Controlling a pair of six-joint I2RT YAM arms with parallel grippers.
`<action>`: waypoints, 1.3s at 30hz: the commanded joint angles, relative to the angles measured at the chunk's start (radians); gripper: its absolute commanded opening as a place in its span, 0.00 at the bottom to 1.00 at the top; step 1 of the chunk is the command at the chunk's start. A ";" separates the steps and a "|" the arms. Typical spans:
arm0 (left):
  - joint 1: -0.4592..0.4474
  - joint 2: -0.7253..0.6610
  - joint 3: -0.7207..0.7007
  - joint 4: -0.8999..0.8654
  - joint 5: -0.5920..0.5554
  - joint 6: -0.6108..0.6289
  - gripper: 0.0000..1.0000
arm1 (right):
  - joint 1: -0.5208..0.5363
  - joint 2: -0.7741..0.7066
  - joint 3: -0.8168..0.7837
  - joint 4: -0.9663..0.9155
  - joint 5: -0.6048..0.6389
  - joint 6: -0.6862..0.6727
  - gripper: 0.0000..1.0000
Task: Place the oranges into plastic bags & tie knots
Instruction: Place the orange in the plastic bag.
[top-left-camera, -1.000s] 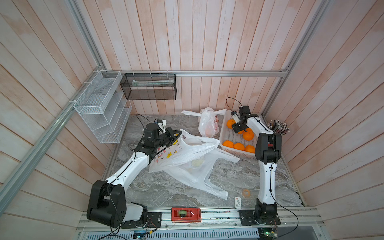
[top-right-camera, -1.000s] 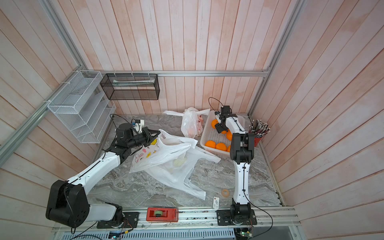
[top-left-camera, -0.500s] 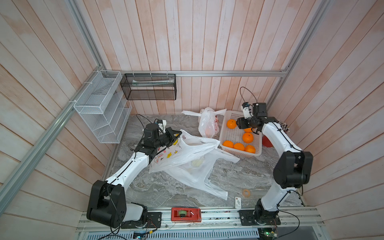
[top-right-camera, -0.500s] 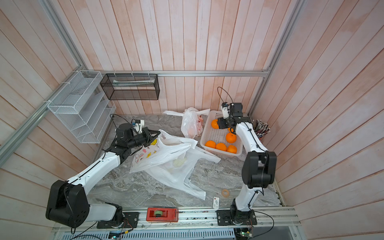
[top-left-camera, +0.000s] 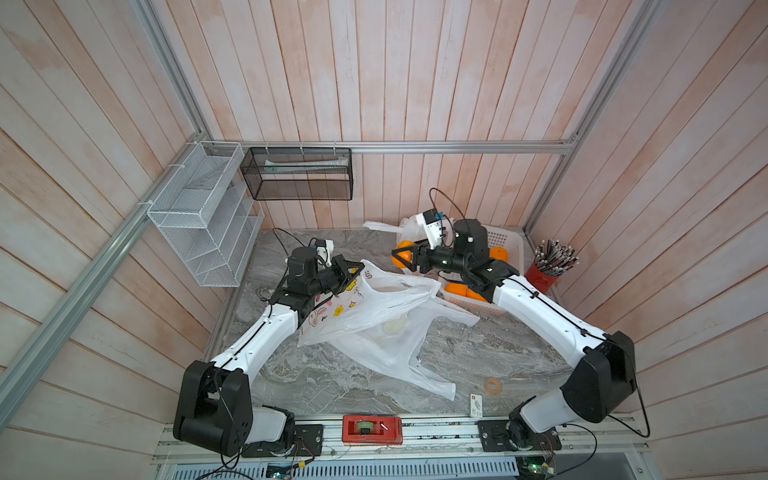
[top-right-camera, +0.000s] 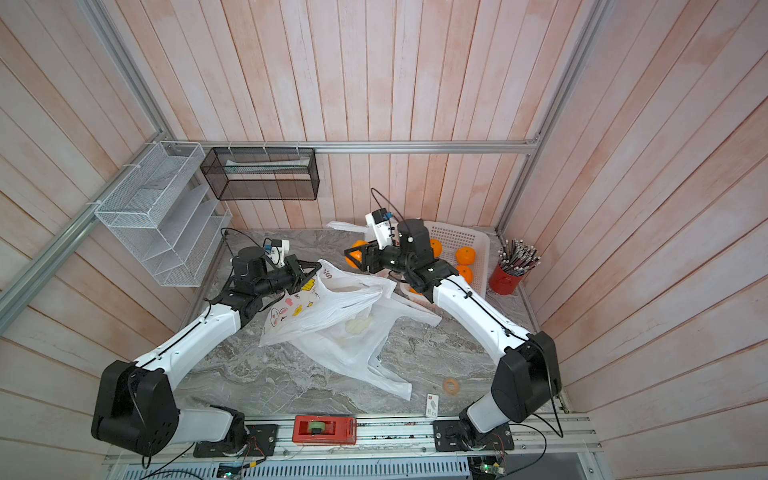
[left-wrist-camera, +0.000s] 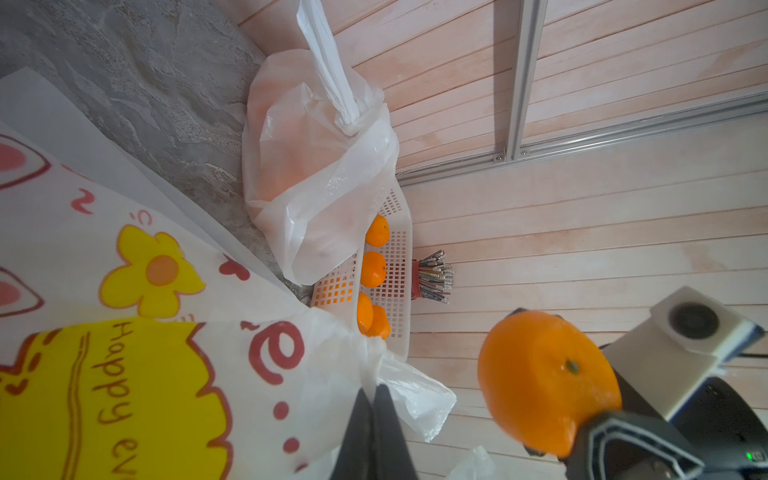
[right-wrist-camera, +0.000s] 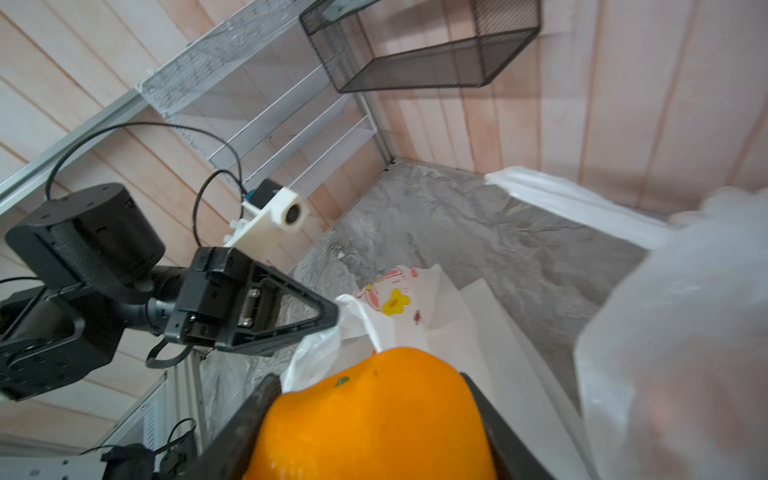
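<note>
Your left fingers (left-wrist-camera: 386, 424) pinch the bag (top-left-camera: 374, 299) edge up, open, so your right fingers (right-wrist-camera: 245, 424) gripping an orange (left-wrist-camera: 544, 374) can drop it in

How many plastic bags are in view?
3: a printed bag pinched by the left gripper, a flat bag partly under it, a knotted bag beside the basket; the right arm may hide more.

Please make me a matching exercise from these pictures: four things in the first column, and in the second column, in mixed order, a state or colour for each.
1. left hand
2. right hand
3. knotted bag
4. pencil cup

A. holds an orange
B. red
C. shut on the printed bag's rim
D. orange fruit shows through it

Pairs: 1-C, 2-A, 3-D, 4-B
</note>
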 joint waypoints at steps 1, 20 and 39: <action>-0.001 -0.031 -0.009 0.010 0.009 -0.003 0.00 | 0.051 0.037 -0.007 0.035 0.044 0.052 0.52; 0.003 -0.030 -0.037 0.036 -0.003 -0.039 0.00 | 0.095 0.183 0.018 0.038 0.019 0.065 0.87; 0.006 0.014 -0.046 0.036 -0.007 -0.010 0.00 | -0.143 -0.105 -0.043 -0.062 0.036 0.020 0.82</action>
